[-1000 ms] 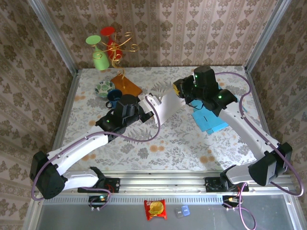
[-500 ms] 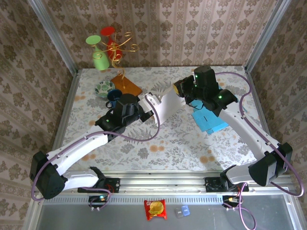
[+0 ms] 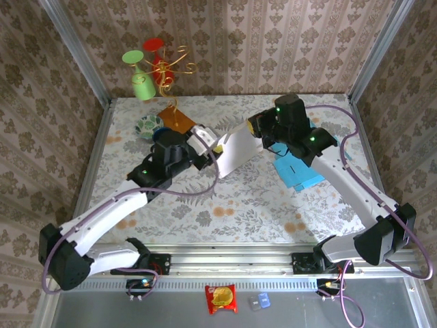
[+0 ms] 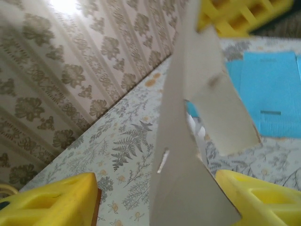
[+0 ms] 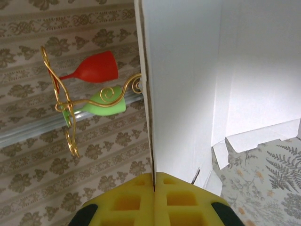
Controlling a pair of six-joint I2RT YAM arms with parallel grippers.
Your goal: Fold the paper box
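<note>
While stretched long and low from the near-left base toward mid-bench (image 3: 259, 205), brings the left claw (image 3: 214, 147) right up to the near-left edge of the paper box (image 3: 237, 147). Shows yellow fingers (image 4: 51, 203) spread wide in the left wrist view, a grey-white panel of the box standing in the gap, nothing pinched. Over on the right, arches high from the near-right base, passes above the blue flat sheet (image 3: 298, 169), then bends back to the box's far-right corner. Clamps the right claw (image 3: 251, 130) hard onto a box wall: both pads pressed together on the panel edge in the right wrist view. Keeps the box tilted at the centre, between the two claws and just left of the blue sheet. Hard to tell any contact with the bench below.

Now against a second ago: has let go on the left, after a tight pinch. Has drawn that wrist back a touch, leftward and toward the far wall. Has left the box sitting almost where it was, its lower corner still reaching about as far toward the near edge. Barely any shift on the right arm, grip already closed then and closed now.
</note>
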